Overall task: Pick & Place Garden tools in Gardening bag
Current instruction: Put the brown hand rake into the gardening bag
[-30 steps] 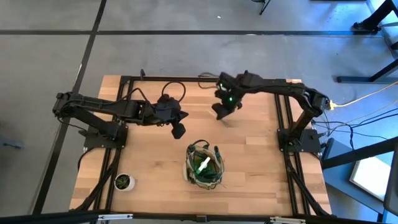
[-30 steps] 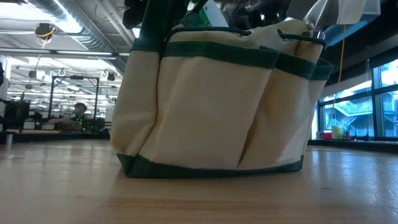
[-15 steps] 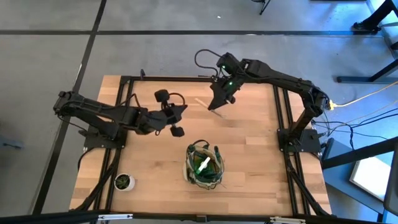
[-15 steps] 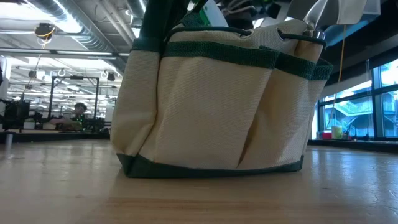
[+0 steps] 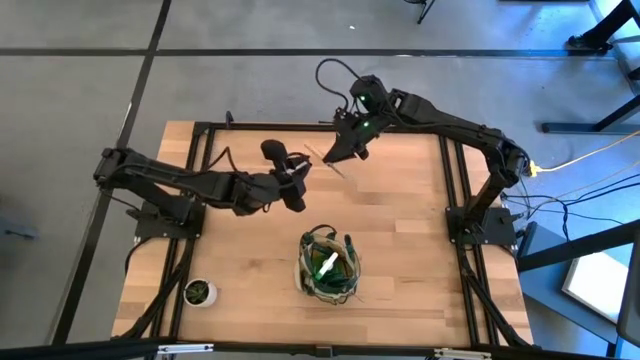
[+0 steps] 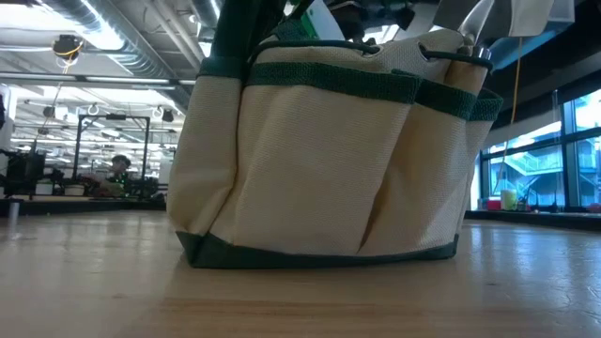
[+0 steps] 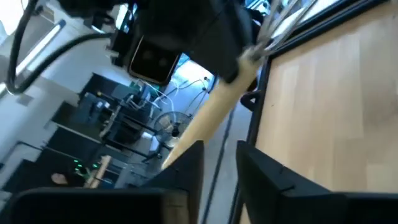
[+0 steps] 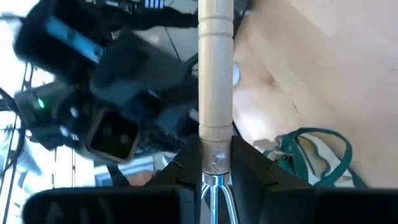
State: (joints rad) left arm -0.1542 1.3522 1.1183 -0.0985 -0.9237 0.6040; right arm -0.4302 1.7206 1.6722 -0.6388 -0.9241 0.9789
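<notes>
A light wooden tabletop (image 5: pixel 400 240) in a black frame. A gardening bag (image 5: pixel 329 267) stands near its front middle. A small potted plant (image 5: pixel 199 292) sits at one front corner.

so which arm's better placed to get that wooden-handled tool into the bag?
Probably right. The right gripper is shut on the wooden-handled tool. The left gripper is nearer the bag, jaws open, handle just beyond them, ungripped.

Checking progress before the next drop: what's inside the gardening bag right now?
From above, the gardening bag shows a white-and-green spray bottle and dark tool ends near its rim. Anything deeper is covered.
</notes>
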